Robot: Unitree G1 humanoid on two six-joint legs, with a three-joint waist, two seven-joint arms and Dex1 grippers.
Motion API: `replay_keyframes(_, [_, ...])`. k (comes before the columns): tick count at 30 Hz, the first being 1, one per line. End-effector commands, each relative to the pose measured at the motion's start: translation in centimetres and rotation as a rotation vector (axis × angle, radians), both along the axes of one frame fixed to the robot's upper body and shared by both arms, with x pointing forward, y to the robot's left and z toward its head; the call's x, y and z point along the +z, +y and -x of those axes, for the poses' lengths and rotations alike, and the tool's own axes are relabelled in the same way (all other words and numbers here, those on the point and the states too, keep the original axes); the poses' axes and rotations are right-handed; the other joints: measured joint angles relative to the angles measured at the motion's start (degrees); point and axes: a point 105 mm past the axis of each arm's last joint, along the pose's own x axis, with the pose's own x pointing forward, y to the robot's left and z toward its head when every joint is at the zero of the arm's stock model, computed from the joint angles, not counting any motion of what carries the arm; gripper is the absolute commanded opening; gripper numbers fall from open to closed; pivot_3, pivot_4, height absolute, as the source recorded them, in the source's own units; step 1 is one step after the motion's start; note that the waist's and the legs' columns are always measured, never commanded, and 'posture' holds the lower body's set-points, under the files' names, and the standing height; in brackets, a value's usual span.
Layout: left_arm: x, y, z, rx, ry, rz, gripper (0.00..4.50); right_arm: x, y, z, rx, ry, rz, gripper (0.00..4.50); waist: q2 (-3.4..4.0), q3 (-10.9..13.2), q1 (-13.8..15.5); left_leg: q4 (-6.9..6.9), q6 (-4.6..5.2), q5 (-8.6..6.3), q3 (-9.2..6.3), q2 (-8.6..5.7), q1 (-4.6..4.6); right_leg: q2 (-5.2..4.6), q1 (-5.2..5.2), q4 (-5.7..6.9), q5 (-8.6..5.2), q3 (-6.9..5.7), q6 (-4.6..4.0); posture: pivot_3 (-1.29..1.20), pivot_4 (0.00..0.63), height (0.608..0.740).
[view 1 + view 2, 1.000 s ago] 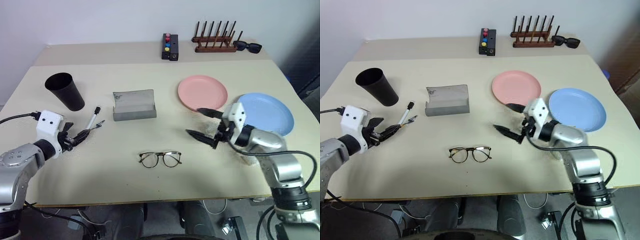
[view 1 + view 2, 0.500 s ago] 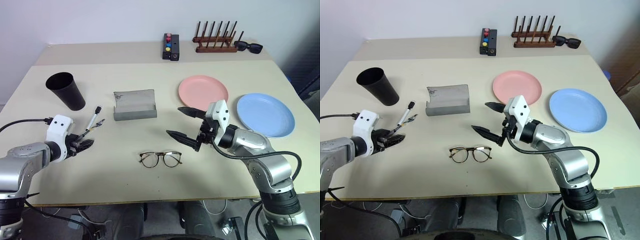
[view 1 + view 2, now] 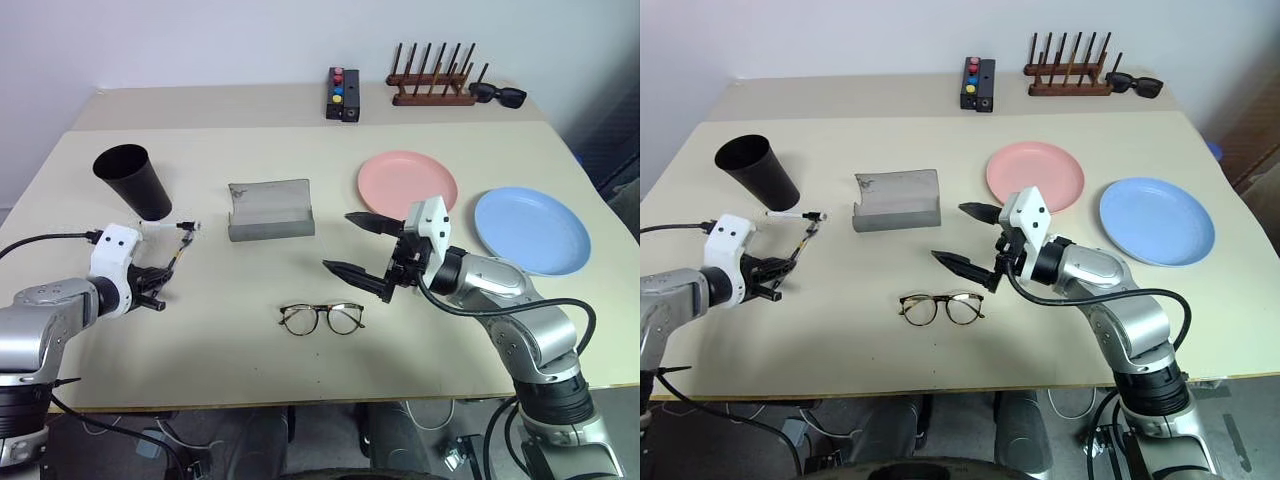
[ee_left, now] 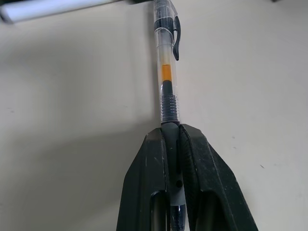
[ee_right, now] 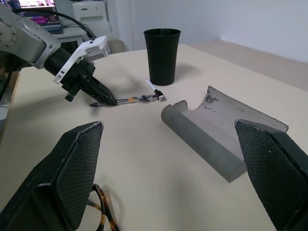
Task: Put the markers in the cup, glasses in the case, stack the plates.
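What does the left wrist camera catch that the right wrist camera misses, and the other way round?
Left wrist view, not the right: the orange band and black clip of the clear-barrelled pen, close up, pinched by the left gripper.
Right wrist view, not the left: the tall black plastic cup, the open grey felt case, part of the brown-framed glasses, the open right gripper.
Both: that pen, the white marker, the beige table.
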Motion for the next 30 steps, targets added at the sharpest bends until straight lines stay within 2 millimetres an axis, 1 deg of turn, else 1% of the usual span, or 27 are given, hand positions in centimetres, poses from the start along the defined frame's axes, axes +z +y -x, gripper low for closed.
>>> replay_keyframes(1, [0.0,-0.7,0.9,-0.032,0.004,0.019,0.03,1.3,0.7,0.5,0.045,-0.05,-0.023,4.5,0.0,0.0,-0.11,-0.01,0.0,0.0,0.0,0.0,0.0,0.0,-0.01,0.0,0.0,0.0,0.0,0.0,0.15,0.739])
replay_keyframes(4, [0.6,-0.8,1.5,-0.035,-0.025,0.036,0.03,1.3,0.8,0.5,0.053,-0.051,-0.023,4.5,0.0,0.0,-0.18,-0.02,0.0,0.0,0.0,0.01,0.0,0.0,-0.02,0.0,0.0,0.0,0.0,0.0,0.15,0.739])
replay_keyframes(5, [0.9,-0.9,1.7,-0.042,-0.05,0.048,0.03,1.3,0.8,0.5,0.056,-0.05,-0.023,4.5,0.0,0.0,-0.14,-0.02,0.0,0.0,0.0,0.01,0.0,0.0,-0.03,0.0,0.0,0.0,-0.01,0.0,0.15,0.739])
replay_keyframes(6, [1.7,-1.2,1.7,-0.061,-0.104,0.067,0.03,1.3,0.8,0.5,0.059,-0.049,-0.023,4.5,0.0,0.0,-0.11,-0.02,0.0,0.0,0.0,0.01,-0.01,0.0,-0.03,0.0,0.0,0.0,-0.01,0.0,0.15,0.739])
replay_keyframes(8, [3.6,-1.9,1.7,-0.098,-0.222,0.117,0.03,1.2,0.8,0.5,0.063,-0.047,-0.023,4.5,0.0,0.0,-0.02,-0.02,0.0,0.0,0.0,0.01,-0.02,0.0,-0.03,-0.01,0.0,0.0,-0.01,0.0,0.15,0.739])
replay_keyframes(10, [6.6,-2.5,1.6,-0.134,-0.404,0.161,0.03,1.2,0.8,0.5,0.066,-0.046,-0.023,4.5,-0.03,0.0,0.18,0.0,0.0,0.0,0.0,0.01,-0.04,-0.01,-0.03,-0.02,0.0,0.0,-0.02,0.0,0.15,0.739])
replay_keyframes(11, [8.2,-2.4,1.4,-0.13,-0.506,0.183,0.03,1.2,0.8,0.4,0.067,-0.047,-0.023,4.5,-0.03,0.0,0.25,0.02,0.0,0.0,-0.03,0.01,-0.05,-0.01,-0.02,-0.03,0.0,-0.01,-0.02,0.0,0.15,0.739])
replay_keyframes(13, [10.7,-1.2,0.7,-0.042,-0.646,0.243,0.03,1.3,0.9,0.4,0.071,-0.049,-0.023,4.5,-0.04,0.0,0.39,0.06,-0.01,0.0,-0.04,0.0,-0.05,-0.02,0.01,-0.04,0.01,-0.03,-0.02,0.0,0.15,0.739])
replay_keyframes(14, [12.0,-0.5,0.2,0.002,-0.722,0.244,0.03,1.3,0.9,0.4,0.074,-0.051,-0.024,4.5,-0.05,-0.01,0.39,0.08,-0.01,0.0,-0.06,0.0,-0.05,-0.02,0.03,-0.03,0.01,-0.04,-0.02,0.0,0.15,0.739])
replay_keyframes(15, [13.1,0.1,-0.3,0.041,-0.791,0.22,0.03,1.4,0.9,0.3,0.077,-0.054,-0.025,4.5,-0.07,-0.02,0.26,0.1,-0.01,0.0,-0.08,0.0,-0.04,-0.01,0.05,-0.02,0.01,-0.06,-0.01,0.0,0.15,0.739])
replay_keyframes(17, [14.5,1.6,-1.5,0.132,-0.876,0.161,0.03,1.5,1.0,0.1,0.08,-0.058,-0.027,4.5,-0.07,-0.03,0.17,0.11,-0.01,0.0,-0.07,-0.02,0.01,0.0,0.1,-0.01,0.02,-0.06,0.01,0.0,0.15,0.739])
replay_keyframes(18, [15.2,2.2,-2.2,0.175,-0.927,0.104,0.03,1.5,1.1,0.1,0.082,-0.06,-0.027,4.5,-0.07,-0.03,0.13,0.1,-0.01,0.0,-0.07,-0.02,0.02,0.0,0.11,-0.01,0.03,-0.06,0.01,0.0,0.15,0.739])
replay_keyframes(20, [16.0,2.8,-3.4,0.235,-0.983,0.035,0.03,1.5,1.2,-0.1,0.087,-0.064,-0.029,4.5,-0.07,-0.03,0.07,0.08,0.0,0.0,-0.05,-0.03,0.03,0.01,0.1,-0.01,0.11,-0.06,0.16,0.0,0.15,0.739])
replay_keyframes(21, [16.2,2.9,-3.9,0.25,-0.994,0.023,0.03,1.6,1.2,-0.2,0.089,-0.065,-0.03,4.5,-0.07,-0.03,0.05,0.09,0.0,0.01,-0.05,-0.03,0.03,0.01,0.1,0.0,0.12,-0.06,0.19,0.0,0.15,0.739])
replay_keyframes(23, [16.6,2.9,-5.3,0.279,-1.041,-0.042,0.03,1.7,1.5,-0.3,0.098,-0.073,-0.035,4.5,-0.07,-0.02,0.09,0.08,0.0,0.01,-0.04,-0.04,0.02,0.01,0.1,-0.03,0.13,-0.05,0.21,0.0,0.15,0.739])
replay_keyframes(24, [16.9,3.0,-6.1,0.301,-1.064,-0.047,0.03,1.9,1.7,-0.3,0.103,-0.082,-0.04,4.5,-0.08,-0.03,0.14,0.09,0.0,0.01,-0.04,-0.04,0.02,0.01,0.1,-0.02,0.14,-0.05,0.21,0.0,0.15,0.739])
replay_keyframes(28, [16.8,3.3,-8.4,0.351,-1.098,-0.06,0.03,2.8,2.4,-0.7,0.111,-0.114,-0.074,4.5,-0.11,-0.04,0.12,0.12,0.0,0.01,-0.05,-0.05,0.01,0.02,0.12,-0.03,0.24,-0.06,0.4,0.0,0.15,0.739])
replay_keyframes(30, [16.6,3.5,-9.0,0.363,-1.107,-0.074,0.03,3.2,2.9,-0.8,0.118,-0.125,-0.092,4.5,-0.12,-0.04,-0.17,0.12,0.0,0.01,-0.05,-0.06,0.01,0.02,0.11,-0.03,0.25,-0.06,0.42,0.0,0.15,0.739])
